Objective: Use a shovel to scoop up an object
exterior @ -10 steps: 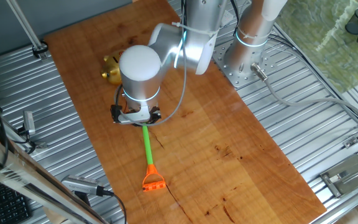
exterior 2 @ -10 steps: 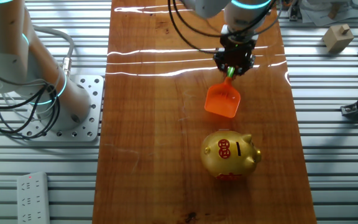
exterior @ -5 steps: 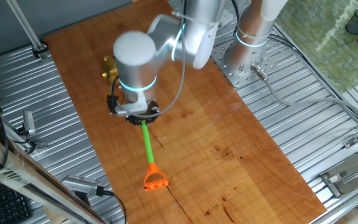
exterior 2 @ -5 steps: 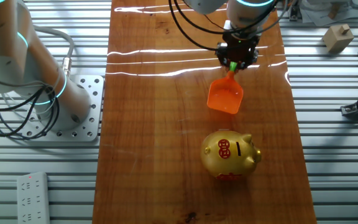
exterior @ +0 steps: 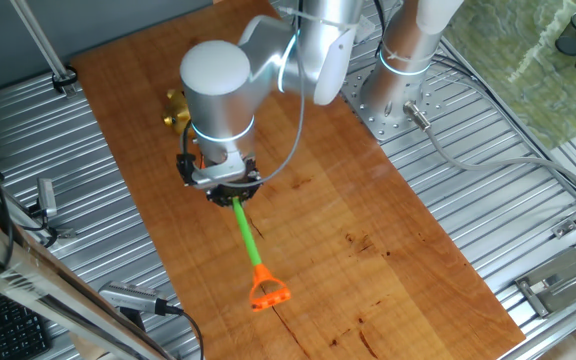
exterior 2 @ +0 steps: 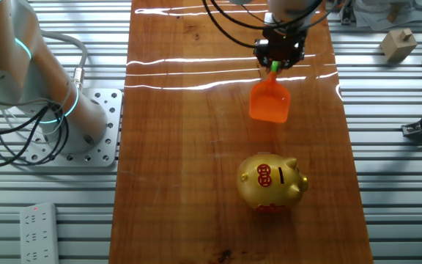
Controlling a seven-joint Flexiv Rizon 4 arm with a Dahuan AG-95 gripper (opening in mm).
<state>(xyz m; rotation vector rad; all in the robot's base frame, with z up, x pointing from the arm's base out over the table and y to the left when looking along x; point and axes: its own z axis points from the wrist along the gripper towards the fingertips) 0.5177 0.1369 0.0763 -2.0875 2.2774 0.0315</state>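
The gripper [exterior 2: 277,57] is clamping its fingers on the shovel [exterior: 251,245], whose orange blade [exterior 2: 269,101] is sitting at twelve o'clock of the piggy bank [exterior 2: 272,182]. No legible writing is showing.

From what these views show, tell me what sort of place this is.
Probably a robotics lab bench: a wooden tabletop set on a ribbed metal frame, a robot arm bolted to a base plate, and toy props such as the shovel.

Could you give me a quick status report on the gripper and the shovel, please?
Gripper jaws shut on the shovel shaft. Orange blade apart from the gold piggy bank. Small block visible in one view, off the tabletop.
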